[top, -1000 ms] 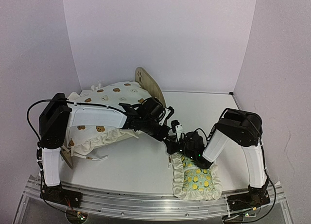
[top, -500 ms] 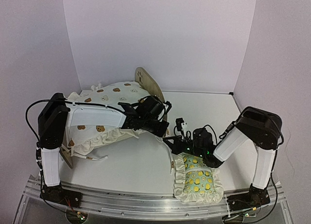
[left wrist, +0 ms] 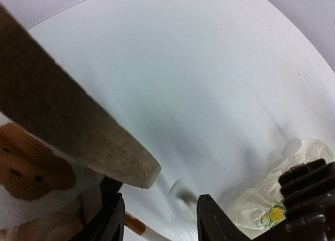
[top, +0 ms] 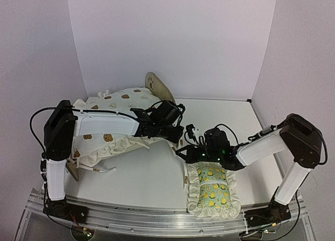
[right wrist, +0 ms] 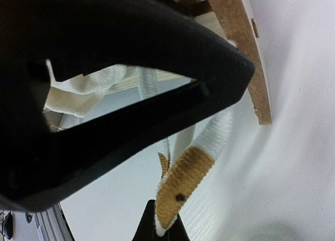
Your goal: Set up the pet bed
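Observation:
The pet bed's wooden headboard [top: 153,84] stands at the back left, its frame mostly covered by the cream bear-print cushion [top: 115,102]. A wooden rail [left wrist: 78,131] of the bed crosses the left wrist view. My left gripper [top: 177,138] [left wrist: 162,220] is open beside the bed's right end, with nothing between its fingers; a cushion tie [left wrist: 135,224] lies just by its left finger. My right gripper [top: 183,151] [right wrist: 162,231] is shut on a white cushion tie with a brown bear print [right wrist: 183,183]. The left finger [right wrist: 131,94] crosses close in front of the right wrist camera.
A green lemon-print ruffled pillow [top: 212,191] [left wrist: 267,209] lies at the front right, just in front of my right gripper. White walls close in the back and both sides. Another loose tie [top: 102,170] trails from the cushion's front left.
My left gripper has opened and let go of the tie. The right arm has stretched out lower, its elbow swinging right, while its gripper stays shut on the tie near the bed's end.

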You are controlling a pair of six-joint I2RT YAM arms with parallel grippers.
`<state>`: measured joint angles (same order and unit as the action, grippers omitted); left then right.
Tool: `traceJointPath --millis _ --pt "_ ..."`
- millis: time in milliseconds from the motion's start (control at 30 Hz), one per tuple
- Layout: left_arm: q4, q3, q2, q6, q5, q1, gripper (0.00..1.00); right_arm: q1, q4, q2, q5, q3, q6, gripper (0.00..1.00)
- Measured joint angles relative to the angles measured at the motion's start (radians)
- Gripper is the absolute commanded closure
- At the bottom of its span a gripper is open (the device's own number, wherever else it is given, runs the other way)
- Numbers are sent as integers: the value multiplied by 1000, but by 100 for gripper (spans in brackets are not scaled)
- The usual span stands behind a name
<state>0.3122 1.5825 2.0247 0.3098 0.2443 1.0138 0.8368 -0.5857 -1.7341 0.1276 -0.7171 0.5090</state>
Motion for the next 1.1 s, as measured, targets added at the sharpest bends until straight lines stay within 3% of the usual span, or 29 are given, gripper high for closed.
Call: traceJointPath --millis 133,200,367,567,800,967,1100 --pt "0 -7 -15 13 -16 1 17 0 115 7 -4 -46 15 100" --pt "-4 -34 -50 23 -29 -1 11 0 160 10 -4 -63 13 100" --pt "-16 -168 -238 36 -81 -22 21 0 284 13 4 -132 -5 100" --pt "-84 -330 -482 58 -130 -14 42 -3 406 13 53 -210 -38 100" --pt "-186 -554 -554 60 -155 -13 57 -61 485 6 240 -279 -71 100" --pt "-262 -653 -517 58 -156 -14 58 -103 591 -13 332 -358 -96 100" --pt "-342 -659 -475 55 -157 -17 38 -120 651 -17 366 -400 -96 100"
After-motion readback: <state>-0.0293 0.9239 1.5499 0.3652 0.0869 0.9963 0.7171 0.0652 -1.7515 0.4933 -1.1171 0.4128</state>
